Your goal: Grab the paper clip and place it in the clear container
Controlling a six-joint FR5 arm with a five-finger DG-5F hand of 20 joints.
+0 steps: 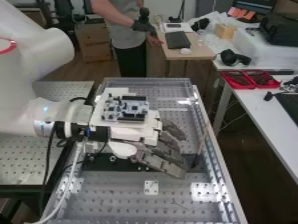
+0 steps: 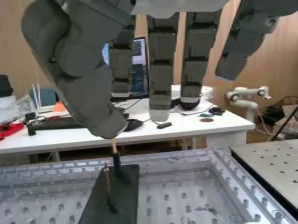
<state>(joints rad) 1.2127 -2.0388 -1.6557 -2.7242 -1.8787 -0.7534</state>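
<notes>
In the high view the hand [image 1: 163, 159] is over the middle of the perforated bench, palm side unseen, its fingers extended toward the bench's right side. The wrist view has the hand [image 2: 159, 65] with straight, spread fingers and its thumb stretched down, nothing held between them. A thin, faint thing [image 1: 178, 203] lies on the bench nearer the camera than the hand; whether it is the paper clip I cannot tell.
A dark plate [image 2: 113, 197] lies on the bench [image 2: 40, 192], with a thin upright stick [image 2: 116, 159] at its end, close below the thumb tip. Raised metal rails edge the bench. Beyond stands a white table [image 2: 193, 125] with a keyboard and cables.
</notes>
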